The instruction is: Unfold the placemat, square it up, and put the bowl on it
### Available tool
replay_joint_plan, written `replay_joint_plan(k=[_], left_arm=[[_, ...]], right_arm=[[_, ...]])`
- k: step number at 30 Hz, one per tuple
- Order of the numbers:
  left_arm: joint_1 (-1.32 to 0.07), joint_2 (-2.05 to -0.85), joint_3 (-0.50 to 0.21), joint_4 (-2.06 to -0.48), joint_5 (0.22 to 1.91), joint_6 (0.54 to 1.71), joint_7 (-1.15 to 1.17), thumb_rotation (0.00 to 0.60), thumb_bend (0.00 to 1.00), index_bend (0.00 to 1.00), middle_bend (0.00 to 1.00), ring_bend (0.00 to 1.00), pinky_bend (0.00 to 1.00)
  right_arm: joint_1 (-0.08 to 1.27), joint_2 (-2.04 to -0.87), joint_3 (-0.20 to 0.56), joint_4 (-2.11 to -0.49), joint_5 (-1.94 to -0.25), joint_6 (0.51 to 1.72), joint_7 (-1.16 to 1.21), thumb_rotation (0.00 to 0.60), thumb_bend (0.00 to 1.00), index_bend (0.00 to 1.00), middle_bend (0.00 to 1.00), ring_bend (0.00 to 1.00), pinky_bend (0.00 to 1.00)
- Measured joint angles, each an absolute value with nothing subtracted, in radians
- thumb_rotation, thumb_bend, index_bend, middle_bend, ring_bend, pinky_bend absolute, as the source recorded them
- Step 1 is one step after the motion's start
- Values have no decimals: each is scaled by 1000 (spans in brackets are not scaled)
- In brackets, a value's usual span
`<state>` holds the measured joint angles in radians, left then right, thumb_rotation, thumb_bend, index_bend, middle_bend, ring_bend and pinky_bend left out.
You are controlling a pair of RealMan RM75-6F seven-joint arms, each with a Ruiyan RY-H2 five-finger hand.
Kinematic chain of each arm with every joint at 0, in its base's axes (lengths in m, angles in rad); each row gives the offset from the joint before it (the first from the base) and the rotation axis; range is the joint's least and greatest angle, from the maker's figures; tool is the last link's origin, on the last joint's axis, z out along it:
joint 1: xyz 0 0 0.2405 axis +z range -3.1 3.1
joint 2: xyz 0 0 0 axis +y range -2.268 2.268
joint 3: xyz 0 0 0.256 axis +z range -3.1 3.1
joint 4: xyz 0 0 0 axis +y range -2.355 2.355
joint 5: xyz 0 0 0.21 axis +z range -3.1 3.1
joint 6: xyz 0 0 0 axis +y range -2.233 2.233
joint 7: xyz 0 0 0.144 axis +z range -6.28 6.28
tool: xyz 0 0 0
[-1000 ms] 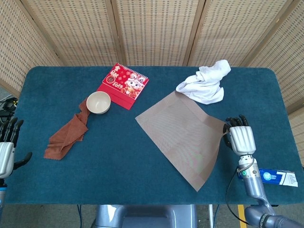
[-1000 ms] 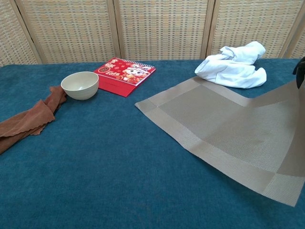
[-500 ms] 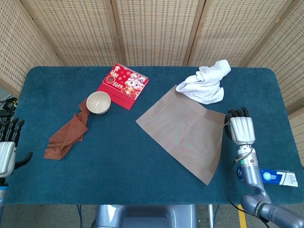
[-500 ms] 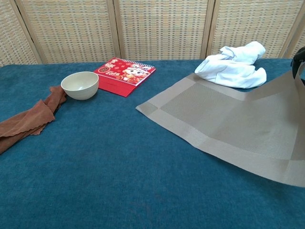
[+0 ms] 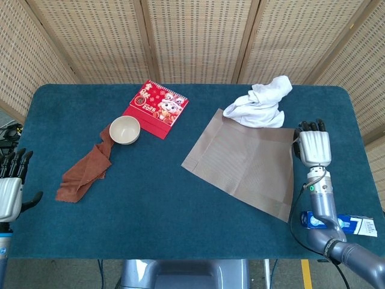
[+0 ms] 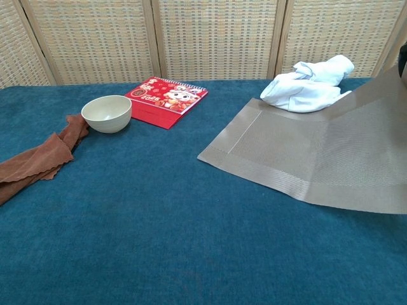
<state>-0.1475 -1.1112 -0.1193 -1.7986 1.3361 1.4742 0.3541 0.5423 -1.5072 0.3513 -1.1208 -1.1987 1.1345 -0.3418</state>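
Observation:
The grey-brown woven placemat (image 5: 246, 161) lies unfolded on the right half of the blue table, still askew. In the chest view the placemat (image 6: 305, 152) has its right side lifted off the table. My right hand (image 5: 314, 147) grips the mat's far right corner; the chest view shows only a bit of the hand and the mat rising to the frame's edge there. The cream bowl (image 5: 124, 129) stands upright at the left, also seen as the bowl (image 6: 107, 113) in the chest view, well away from the mat. My left hand (image 5: 11, 192) hangs off the table's left edge with fingers spread, holding nothing.
A white crumpled cloth (image 5: 260, 106) touches the mat's far edge. A red calendar (image 5: 156, 107) lies behind the bowl, and a brown cloth (image 5: 86, 170) lies beside it. A blue-and-white packet (image 5: 343, 221) sits at the near right edge of the table (image 5: 150, 211).
My right hand moved toward the far side of the table with the mat's corner, swinging the mat round and lifting its right side. The left hand stayed put.

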Motion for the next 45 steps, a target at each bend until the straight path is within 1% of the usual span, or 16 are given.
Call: replay_joint_plan(k=[6,8,9,10,11,13,15,16,18,26,36,45], left_arm=[[-153,-1120,-119,-1793,1325,1466,366,600,226,0,0,0,0],[-153,-1121,-119,-1793,1325,1468,367,600,226,0,0,0,0],[-153,-1121,-119,-1793,1326,1469,367,600,226,0,0,0,0],[-153,-1121,-119,-1793,1326,1469,367,600,225,0,0,0,0],[-153,-1121,-118,-1792,1327,1470,365,600,226,0,0,0,0],[-154,-1120,-118,-1791,1326,1469,363,600,226,0,0,0,0],[-154,-1119,-118,-1791,1326,1469,360,600,225,0,0,0,0],[-153,-1119,-118,-1791,1326,1470,358,600,225,0,0,0,0],[-153,-1117,-118,-1792,1329,1472,355,600,226,0,0,0,0],[-149,-1111,-110,-1799,1348,1481,346,600,225,0,0,0,0],[-143,-1101,-98,-1809,1368,1485,334,600,226,0,0,0,0],[-147,-1100,-92,-1808,1375,1471,319,600,226,0,0,0,0]], right_arm=[[561,-1518,335,-1078,-1213,1139,-331,600,601,747,385,307,208],[564,-1522,331,-1069,-1217,1144,-328,600,577,715,371,302,199],[565,-1524,328,-1065,-1218,1147,-328,600,545,642,341,285,187],[565,-1524,326,-1064,-1217,1149,-330,600,500,536,293,251,165],[564,-1523,324,-1064,-1215,1149,-334,600,469,455,252,219,146],[560,-1518,320,-1073,-1202,1142,-353,600,389,233,117,101,71],[554,-1507,318,-1094,-1182,1139,-380,600,353,100,31,26,23],[551,-1502,318,-1106,-1175,1139,-389,600,341,48,7,5,8],[540,-1489,316,-1137,-1163,1148,-398,600,330,5,0,0,0],[472,-1435,292,-1222,-1175,1236,-376,600,317,0,0,0,0],[311,-1369,196,-1322,-1278,1405,-204,600,294,0,0,0,0],[188,-1345,122,-1342,-1379,1556,-89,600,293,1,0,0,0]])
